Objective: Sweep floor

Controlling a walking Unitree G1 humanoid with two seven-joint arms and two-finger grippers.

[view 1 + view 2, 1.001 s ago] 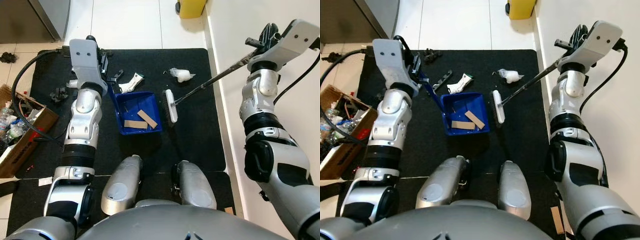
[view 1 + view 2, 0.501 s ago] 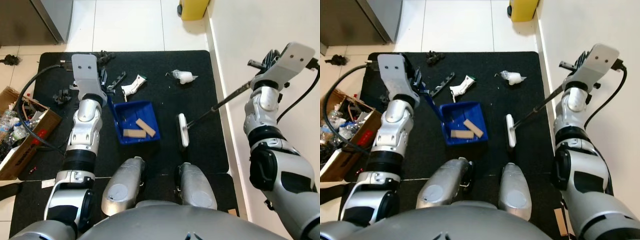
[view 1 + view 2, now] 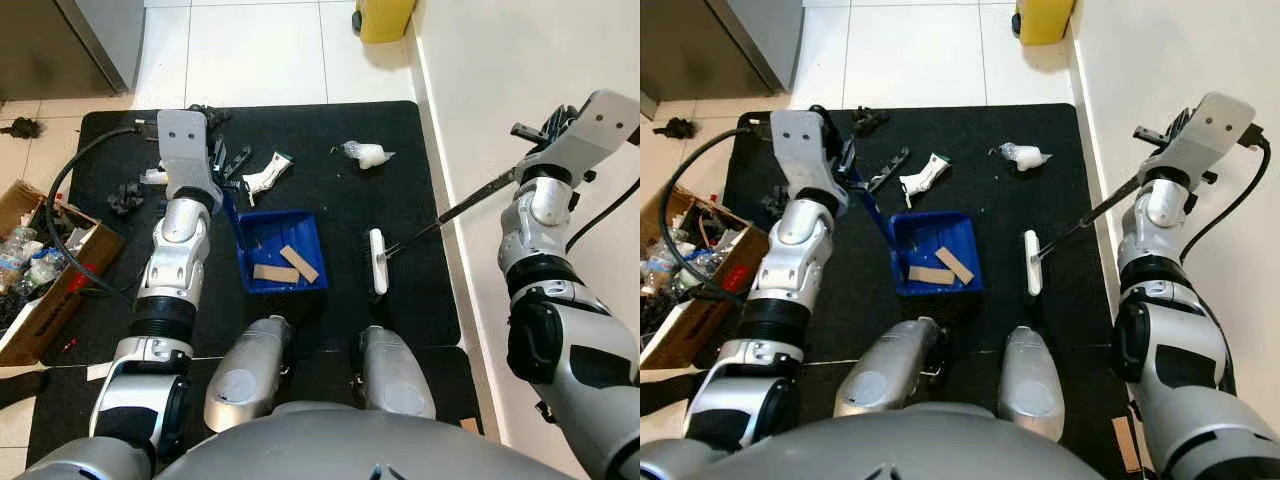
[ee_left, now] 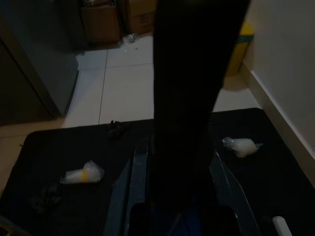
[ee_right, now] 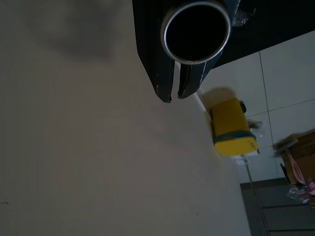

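A blue dustpan (image 3: 281, 252) lies on the black mat (image 3: 390, 200) in front of my knees, with two cardboard pieces (image 3: 298, 263) inside. My left gripper (image 3: 218, 165) is shut on its blue handle (image 3: 866, 203) at the pan's far left corner. My right gripper (image 3: 543, 128) is shut on the broom handle (image 3: 470, 198), up by the wall. The handle's open tube end (image 5: 197, 32) sits between the fingers (image 5: 167, 73). The white broom head (image 3: 377, 262) rests on the mat, a short gap right of the pan. A crumpled white plastic scrap (image 3: 366, 154) lies farther back.
A white-and-black scrap (image 3: 264, 171), a black strip (image 3: 236, 160) and small dark bits (image 3: 120, 196) lie on the mat behind and left of the pan. A cardboard box of clutter (image 3: 45, 300) stands left. A yellow bin (image 3: 385, 15) stands by the white wall (image 3: 500, 60), a grey cabinet (image 3: 70, 40) far left.
The broom head has drawn away from the dustpan's right edge, to the right and nearer my knees. The right arm pulled back toward the wall. The camera has shifted a little.
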